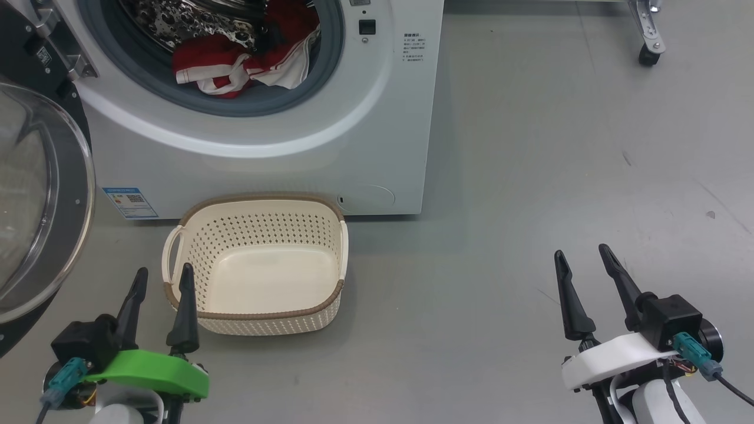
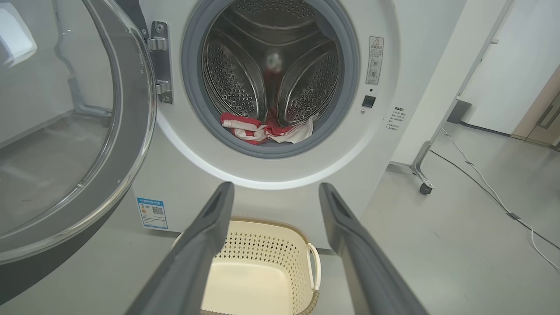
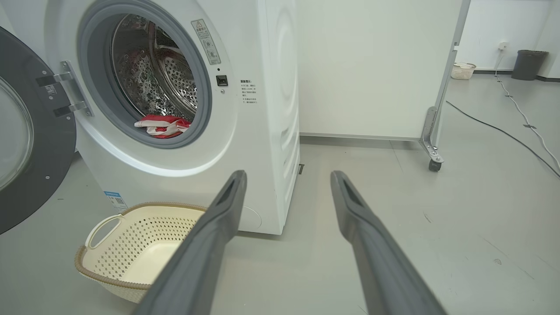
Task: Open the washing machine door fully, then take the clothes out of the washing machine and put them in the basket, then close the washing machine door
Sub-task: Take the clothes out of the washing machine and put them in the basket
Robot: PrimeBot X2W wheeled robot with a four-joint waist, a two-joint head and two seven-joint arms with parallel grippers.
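Head view: the left gripper [image 1: 164, 270] and the right gripper [image 1: 581, 251] both have their fingers spread wide, holding nothing. The basket [image 1: 259, 200] sits just right of the left gripper, with the right gripper well apart from it.

Left wrist view: ahead, beyond the fingertips, the clothes [image 2: 267, 129] lie at the front lip inside the washing machine [image 2: 183, 175]. The washing machine door [image 2: 131, 131] is swung open to the left.

Right wrist view: this alone adds the machine's side panel and a far dark bin [image 3: 528, 64].

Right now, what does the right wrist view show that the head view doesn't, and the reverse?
Right wrist view adds a dark bin and a white wall panel. Head view adds the left pincer, open, by the basket. Both show the washing machine, its open door, red and white clothes, the basket and the open right pincer.
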